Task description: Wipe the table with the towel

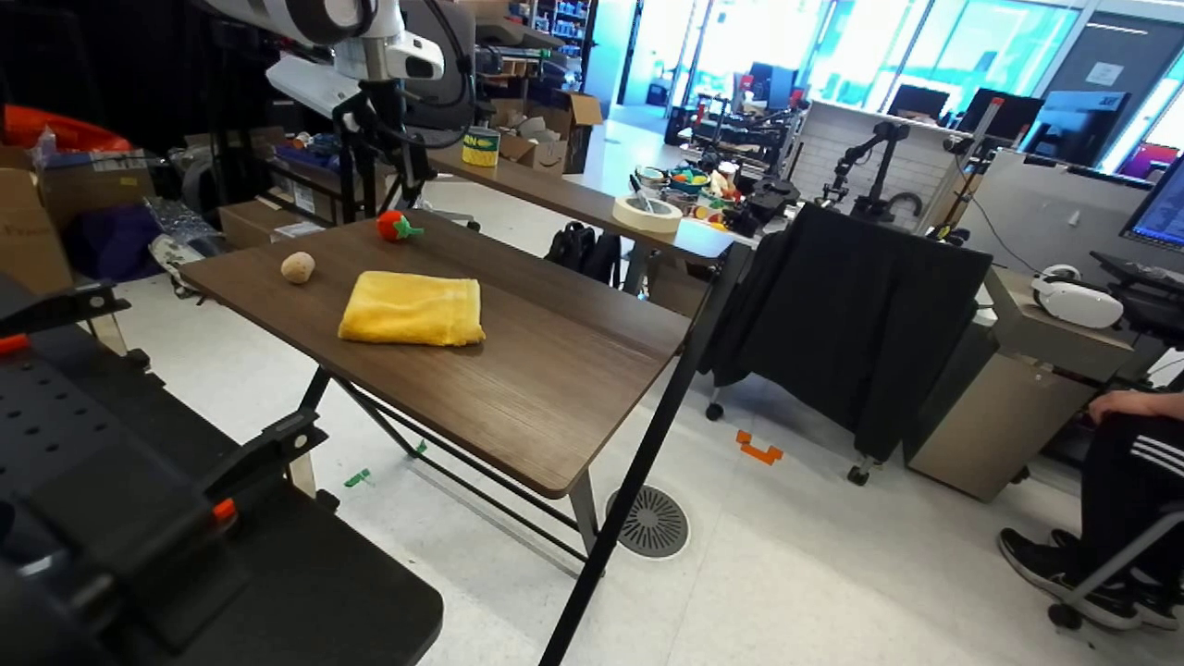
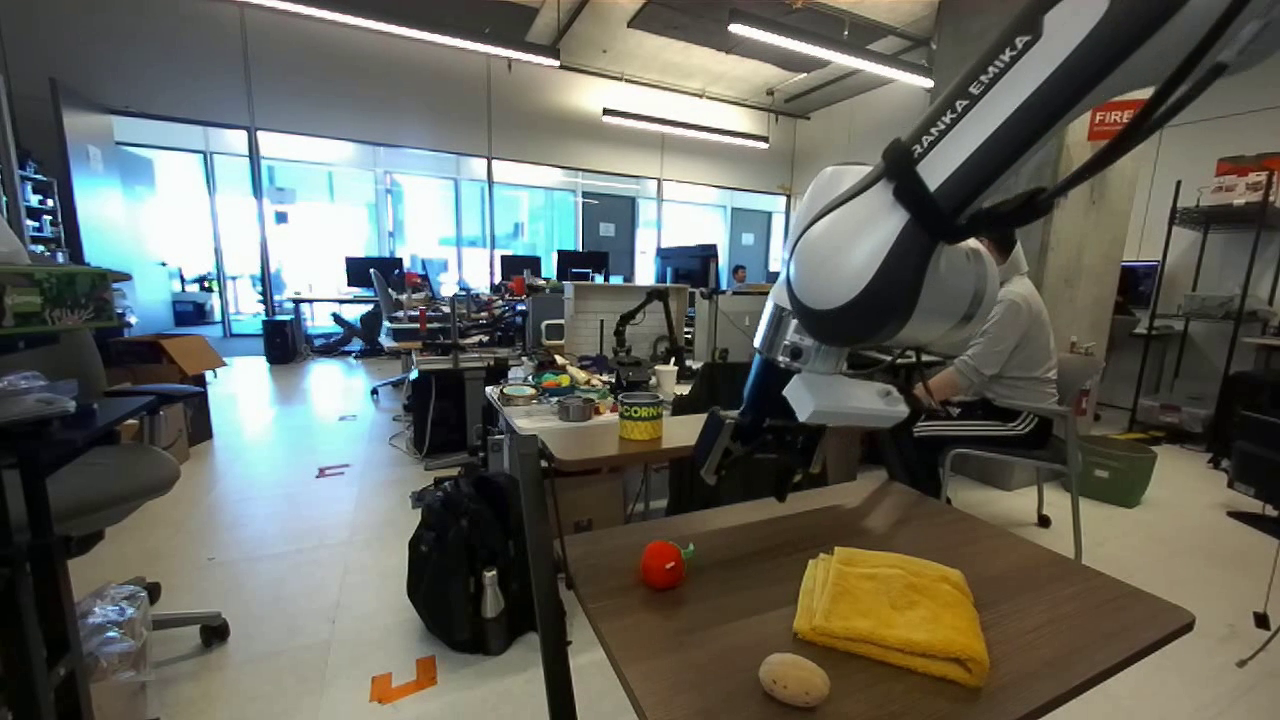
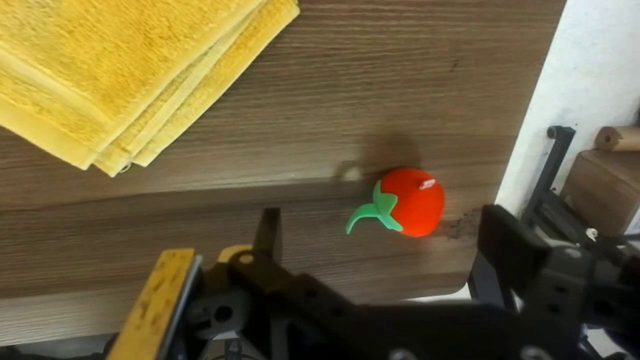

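The yellow towel lies folded on the dark brown table, away from its edges. The towel shows in both exterior views (image 1: 412, 310) (image 2: 890, 615) and at the upper left of the wrist view (image 3: 130, 65). The table (image 1: 555, 407) also shows in an exterior view (image 2: 1070, 610) and fills most of the wrist view (image 3: 400, 75). My gripper (image 3: 381, 220) is open with nothing between its fingers. In an exterior view the gripper (image 2: 750, 478) hangs above the table's far side, apart from the towel.
A red toy tomato (image 3: 415, 202) with a green stem lies on the table, below my open fingers. A beige potato-like ball (image 1: 298, 267) lies near the towel. A corn can (image 2: 640, 416) and a tape roll (image 1: 647, 215) stand on a neighbouring surface. A black pole (image 1: 638, 472) rises beside the table.
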Available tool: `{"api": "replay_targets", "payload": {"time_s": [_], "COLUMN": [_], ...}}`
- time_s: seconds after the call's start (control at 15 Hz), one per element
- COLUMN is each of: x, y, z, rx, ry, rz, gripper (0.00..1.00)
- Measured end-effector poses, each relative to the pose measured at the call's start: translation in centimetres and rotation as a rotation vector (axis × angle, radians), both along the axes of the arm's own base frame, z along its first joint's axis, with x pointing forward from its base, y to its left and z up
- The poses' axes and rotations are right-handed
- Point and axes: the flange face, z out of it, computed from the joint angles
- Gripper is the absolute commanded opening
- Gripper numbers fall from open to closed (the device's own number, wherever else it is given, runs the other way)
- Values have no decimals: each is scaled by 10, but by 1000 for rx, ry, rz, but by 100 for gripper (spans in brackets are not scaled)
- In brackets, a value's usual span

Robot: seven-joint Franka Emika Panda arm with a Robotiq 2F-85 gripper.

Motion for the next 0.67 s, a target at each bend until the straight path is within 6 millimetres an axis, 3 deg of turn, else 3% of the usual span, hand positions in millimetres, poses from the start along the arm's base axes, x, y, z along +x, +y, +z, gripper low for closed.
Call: {"api": "replay_targets", "payload": {"time_s": [0.67], "x": [32], "y": [45], "z": [-59], "rx": [75], "ry": [-24], "rz": [15], "gripper": [100]}}
